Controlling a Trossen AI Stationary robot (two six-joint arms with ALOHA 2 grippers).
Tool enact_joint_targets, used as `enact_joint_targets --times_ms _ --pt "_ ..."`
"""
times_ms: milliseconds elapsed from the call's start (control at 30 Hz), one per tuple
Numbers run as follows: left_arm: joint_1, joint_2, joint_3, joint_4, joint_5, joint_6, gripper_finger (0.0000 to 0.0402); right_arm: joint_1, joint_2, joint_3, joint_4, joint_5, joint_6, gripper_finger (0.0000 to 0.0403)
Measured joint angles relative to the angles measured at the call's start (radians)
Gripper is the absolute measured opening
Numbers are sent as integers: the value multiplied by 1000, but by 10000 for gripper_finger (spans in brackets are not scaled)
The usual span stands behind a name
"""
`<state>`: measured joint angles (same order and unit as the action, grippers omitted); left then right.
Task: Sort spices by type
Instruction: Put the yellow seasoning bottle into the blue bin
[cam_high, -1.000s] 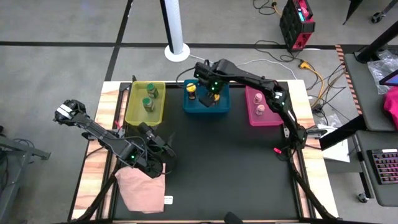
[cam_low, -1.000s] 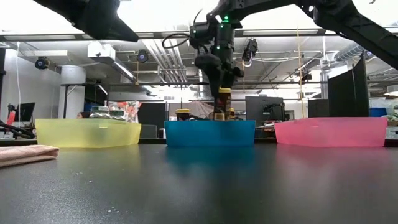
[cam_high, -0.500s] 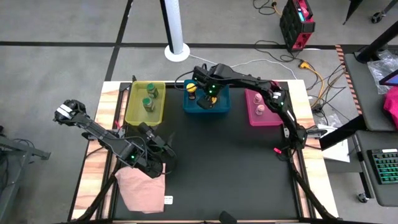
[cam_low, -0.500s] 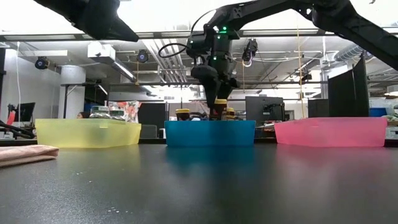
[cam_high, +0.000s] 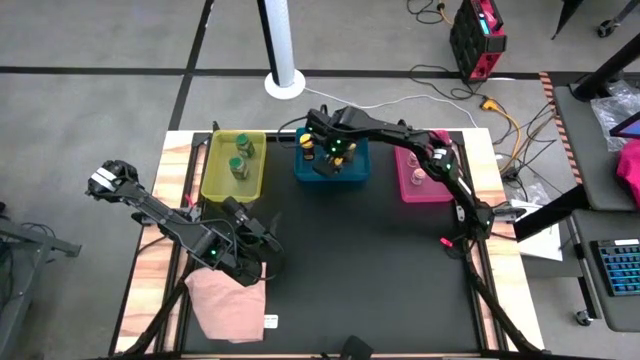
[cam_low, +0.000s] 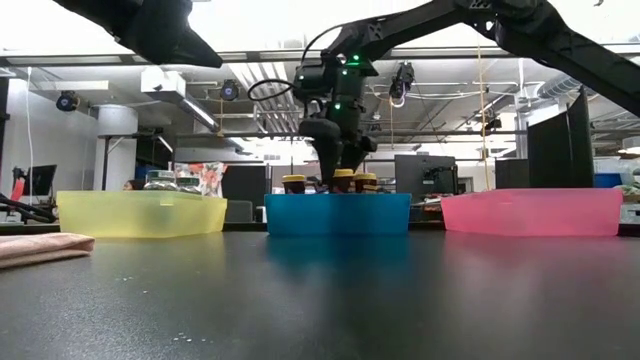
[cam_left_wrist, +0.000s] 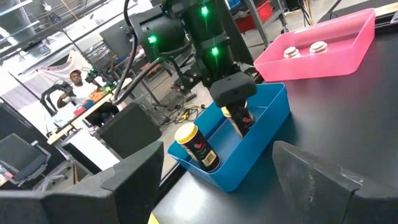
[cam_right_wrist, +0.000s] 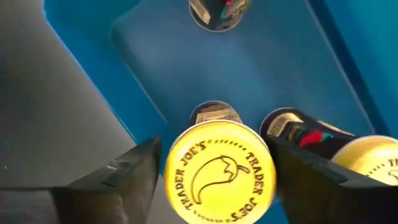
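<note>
Jar (cam_right_wrist: 219, 165), yellow chili-printed lid, dark body, pinched in right claw (cam_right_wrist: 214, 163) inside blue bin (cam_right_wrist: 348, 56).

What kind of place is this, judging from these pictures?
Probably a robotics lab or workshop: the low view shows exposed ceiling ducts and monitors behind the table, the left wrist view a person seated at a cluttered desk, and the high view cables across the grey floor.

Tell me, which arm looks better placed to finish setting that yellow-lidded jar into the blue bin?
The right. Its gripper already holds the yellow-lidded jar low inside the blue bin. The left gripper waits near the pink cloth, close to the yellow bin.
</note>
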<state>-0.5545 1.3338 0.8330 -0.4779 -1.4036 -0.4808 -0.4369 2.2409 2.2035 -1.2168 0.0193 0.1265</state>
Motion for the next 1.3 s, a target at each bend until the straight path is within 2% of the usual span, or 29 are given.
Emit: enact_joint_targets --times_ms 133,267,533,633,767,867,967,1100,1300 --pt "0 0 -2 0 0 0 285 0 -4 12 8 6 -8 300" --pt "0 0 -5 1 0 0 285 0 -8 24 6 7 -10 309" --pt "0 0 -5 2 0 -8 285 0 -24 106 -13 12 -15 287" --pt "0 0 -5 1 17 -8 285 5 -59 125 -49 63 -15 272" --pt "0 0 -5 1 34 -13 285 16 -112 118 -166 205 -11 230" --pt "0 0 -5 0 45 -27 285 33 -143 82 -242 316 16 177" --pt "0 0 -5 -1 83 -36 285 51 -181 10 -247 348 22 111" --pt "-2 0 -5 -1 101 -60 285 65 -242 -152 -134 348 -1 24" --pt "-6 0 -5 -1 113 -98 285 69 -366 -482 169 308 -8 10"
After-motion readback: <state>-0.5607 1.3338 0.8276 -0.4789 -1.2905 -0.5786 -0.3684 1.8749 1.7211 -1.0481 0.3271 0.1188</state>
